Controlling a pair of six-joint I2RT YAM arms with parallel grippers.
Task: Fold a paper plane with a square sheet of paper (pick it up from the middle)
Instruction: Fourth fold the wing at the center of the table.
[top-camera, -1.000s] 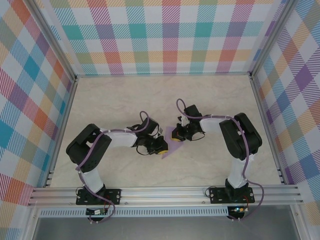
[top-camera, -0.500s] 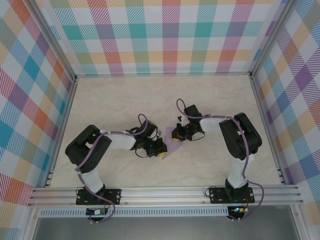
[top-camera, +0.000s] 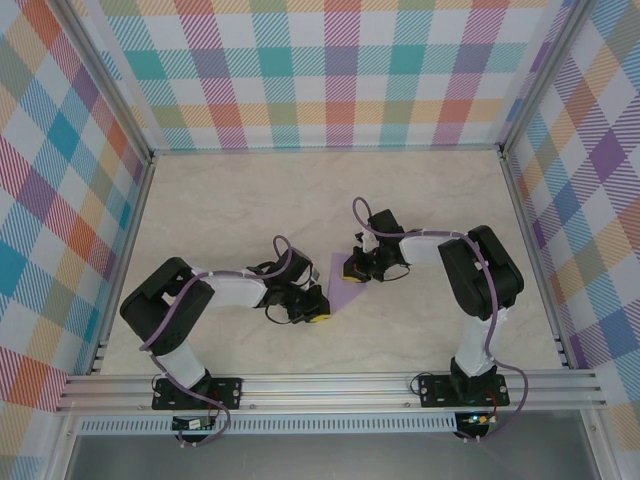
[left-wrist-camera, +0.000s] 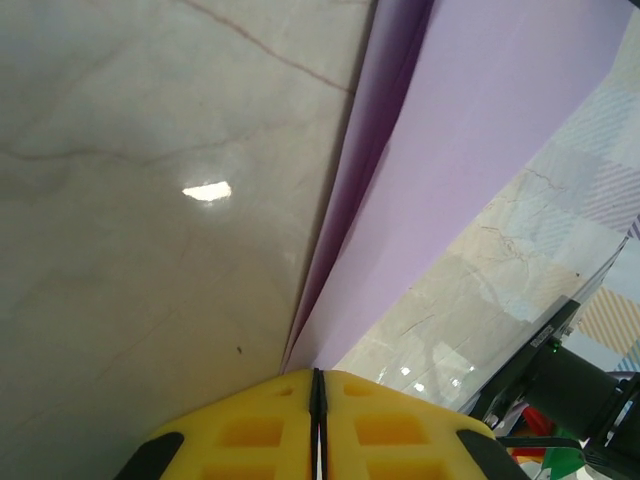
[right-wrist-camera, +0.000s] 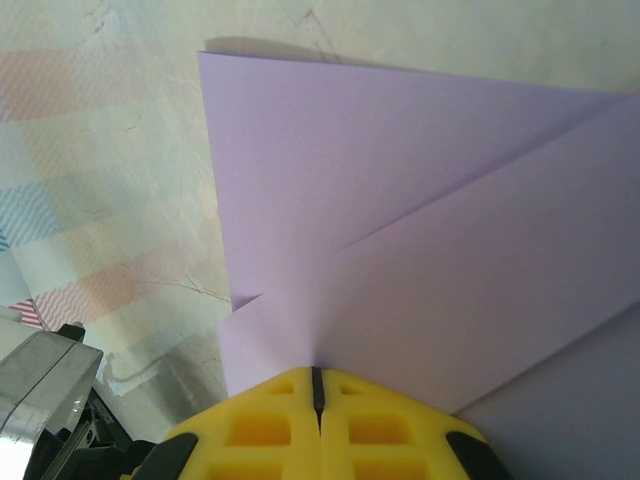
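One lavender sheet of paper (top-camera: 344, 289), partly folded into a triangle, lies on the table (top-camera: 230, 210) between my two grippers. My left gripper (top-camera: 316, 310) is at its near tip, not yet closed; my right gripper (top-camera: 352, 270) is clamped on its far edge.

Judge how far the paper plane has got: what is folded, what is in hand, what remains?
Done: a diagonal flap overlaps the lavender sheet, which reads as a layered triangle from above. In hand: the right gripper pinches its far edge; the left gripper is at its near point, not yet closed. Left: it looks too broad for a dart, so narrowing folds probably remain.
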